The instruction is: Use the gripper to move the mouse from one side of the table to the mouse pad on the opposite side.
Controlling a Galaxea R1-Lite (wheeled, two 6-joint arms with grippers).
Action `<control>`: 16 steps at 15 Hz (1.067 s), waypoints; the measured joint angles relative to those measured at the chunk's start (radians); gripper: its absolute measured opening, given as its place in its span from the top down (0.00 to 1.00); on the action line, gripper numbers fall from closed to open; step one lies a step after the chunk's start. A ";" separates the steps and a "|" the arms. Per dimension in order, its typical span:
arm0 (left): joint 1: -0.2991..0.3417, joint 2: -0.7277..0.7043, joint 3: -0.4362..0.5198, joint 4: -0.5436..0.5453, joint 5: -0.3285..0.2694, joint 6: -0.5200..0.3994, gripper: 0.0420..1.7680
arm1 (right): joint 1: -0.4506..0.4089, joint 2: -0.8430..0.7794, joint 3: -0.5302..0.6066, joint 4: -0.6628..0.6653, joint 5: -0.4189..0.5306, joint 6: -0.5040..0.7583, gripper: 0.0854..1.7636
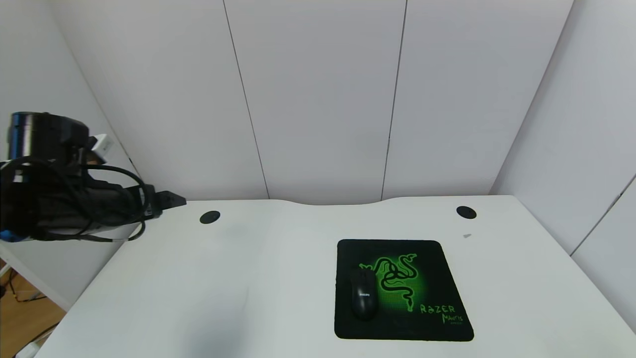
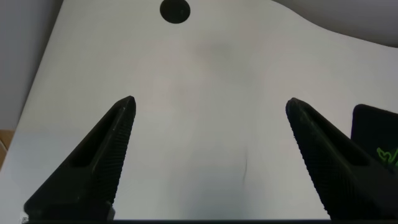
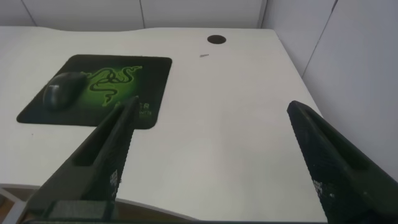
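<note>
The mouse [image 1: 362, 297] lies on the pad [image 1: 437, 278]; light, rigid, glossy, probably slippery, best pinched across its sides. Both grippers, left [image 2: 208, 106] and right [image 3: 208, 109], hang spread, empty.

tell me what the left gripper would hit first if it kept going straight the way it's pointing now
Probably the bare white desk top: the left gripper, fingers open, looks down on it, with nothing between. The square black mouse pad sits off to one side, likely outside that line, though depth is unclear.

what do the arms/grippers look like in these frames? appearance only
Left gripper: black, two wedge-shaped fingers with ribbed inner faces. Its arm is thick and black, with looped black cables and a small white label. Right gripper: same black wedge fingers, pale printed markings.
</note>
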 joint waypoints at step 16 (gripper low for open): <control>0.111 -0.913 0.324 0.139 -0.394 0.141 0.03 | -0.001 0.000 0.000 0.000 0.000 0.000 0.03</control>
